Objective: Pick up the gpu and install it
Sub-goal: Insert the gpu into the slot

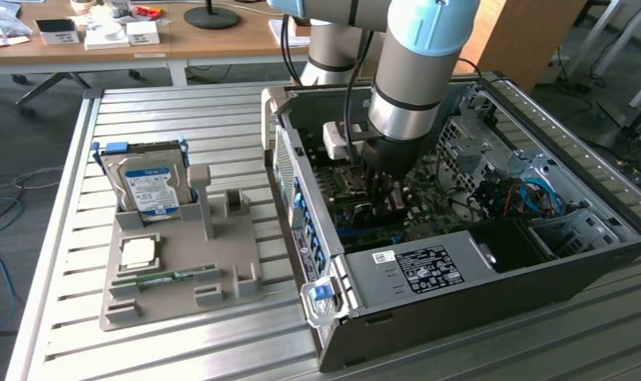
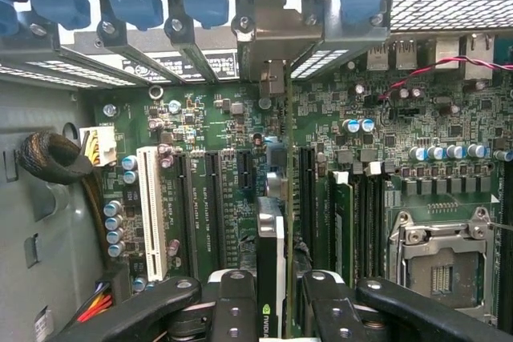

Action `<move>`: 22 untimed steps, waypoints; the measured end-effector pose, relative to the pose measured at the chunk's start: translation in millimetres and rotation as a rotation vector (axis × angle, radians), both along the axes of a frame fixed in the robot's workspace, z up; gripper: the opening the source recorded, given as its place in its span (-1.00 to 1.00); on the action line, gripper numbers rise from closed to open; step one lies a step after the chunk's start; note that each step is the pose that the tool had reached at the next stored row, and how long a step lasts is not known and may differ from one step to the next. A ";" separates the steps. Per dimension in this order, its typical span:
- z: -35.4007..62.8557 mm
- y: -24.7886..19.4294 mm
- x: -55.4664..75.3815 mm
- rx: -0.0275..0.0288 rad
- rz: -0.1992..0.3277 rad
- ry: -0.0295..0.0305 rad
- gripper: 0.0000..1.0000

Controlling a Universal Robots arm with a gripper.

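The gpu (image 2: 271, 255) shows edge-on in the wrist view, a thin card with a black cooler face and a small green logo. It stands upright over the long black slots of the green motherboard (image 2: 216, 130), and its silver end bracket (image 2: 274, 44) reaches the case's rear slot openings. My gripper (image 2: 272, 298) is shut on the gpu, with a black finger (image 2: 232, 306) on each side of the card. In the exterior view my gripper (image 1: 387, 208) reaches straight down into the open computer case (image 1: 479, 305), and the arm hides the card there.
Beside the gpu are a white slot (image 2: 148, 214), a seated memory stick (image 2: 343, 226) and the CPU socket (image 2: 441, 266). On the exterior view's left, a grey holder (image 1: 225, 238) carries a hard drive (image 1: 151, 189), a CPU chip (image 1: 139, 252) and a memory stick (image 1: 178, 276).
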State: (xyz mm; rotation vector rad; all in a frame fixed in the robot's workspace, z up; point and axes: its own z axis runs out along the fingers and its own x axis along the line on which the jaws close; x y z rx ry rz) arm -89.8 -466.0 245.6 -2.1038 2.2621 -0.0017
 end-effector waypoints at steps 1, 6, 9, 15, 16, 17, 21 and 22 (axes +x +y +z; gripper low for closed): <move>-0.2 0.0 -0.3 0.0000 0.000 -0.0002 -0.47; -0.8 0.1 -0.9 0.0004 0.000 -0.0004 -0.47; -1.6 0.1 -1.0 0.0006 0.000 -0.0003 -0.47; -2.3 0.1 0.1 0.0006 0.000 -0.0005 -0.47; -2.3 0.1 0.2 0.0006 0.000 -0.0005 -0.47; -2.4 0.1 0.3 0.0004 0.000 -0.0005 -0.47; -4.5 0.1 0.4 0.0004 0.000 -0.0004 -0.47; -4.9 0.1 0.4 0.0004 0.000 -0.0004 -0.47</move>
